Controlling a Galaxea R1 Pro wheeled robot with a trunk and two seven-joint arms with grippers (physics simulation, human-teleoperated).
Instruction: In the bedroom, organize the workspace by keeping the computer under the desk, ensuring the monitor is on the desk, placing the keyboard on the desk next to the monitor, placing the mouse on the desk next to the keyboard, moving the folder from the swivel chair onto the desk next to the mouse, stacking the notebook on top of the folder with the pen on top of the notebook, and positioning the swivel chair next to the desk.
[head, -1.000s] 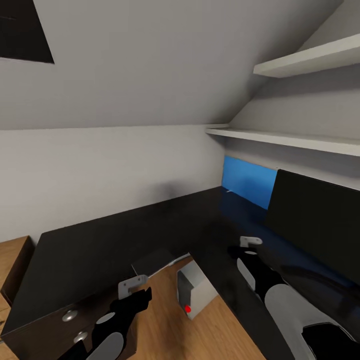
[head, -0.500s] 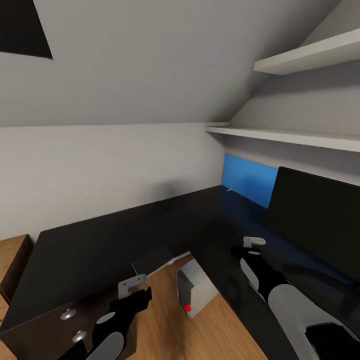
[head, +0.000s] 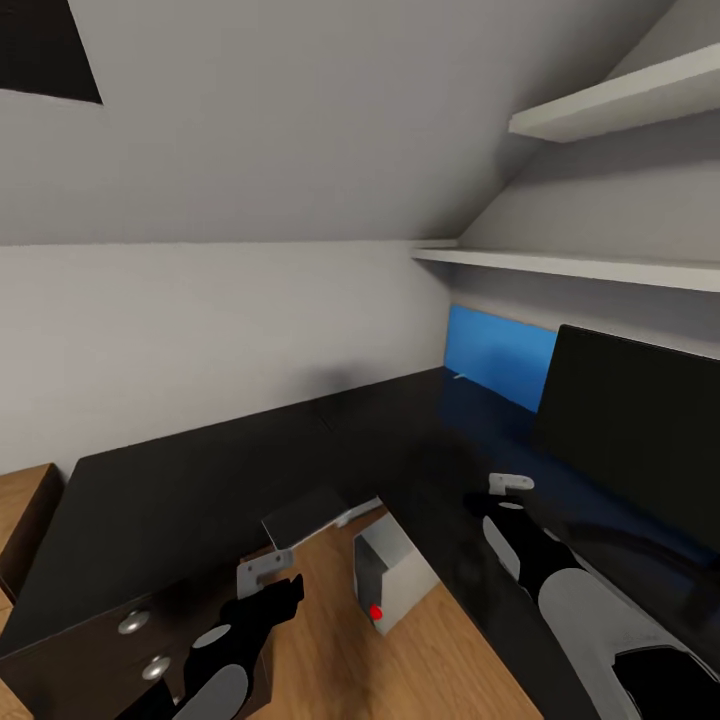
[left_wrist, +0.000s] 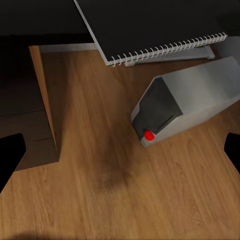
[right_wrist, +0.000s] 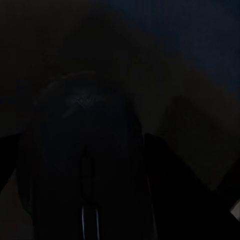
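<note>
The black desk (head: 200, 490) with its blue back panel (head: 500, 355) runs around the corner, and the monitor (head: 640, 430) stands on it at the right. Under the desk on the wood floor is the silver computer (head: 395, 580) (left_wrist: 187, 100), its red light showing. A dark grey spiral-bound notebook (head: 305, 515) (left_wrist: 150, 25) overhangs the desk edge above it. My left gripper (head: 285, 590) (left_wrist: 120, 155) hangs open over the floor near the computer. My right gripper (head: 480, 500) sits low over the desk, its fingers against both sides of the dark mouse (right_wrist: 85, 150).
Two white wall shelves (head: 600, 265) hang above the monitor under the sloped ceiling. A dark drawer unit with round knobs (head: 135, 625) stands under the desk at the left, close to my left arm. Bare wood floor (left_wrist: 125, 190) lies between it and the computer.
The whole picture has drifted slightly, so the camera moved. My left arm holds the same pose, my right arm has moved slightly to the right, and nothing on the desk or floor has shifted.
</note>
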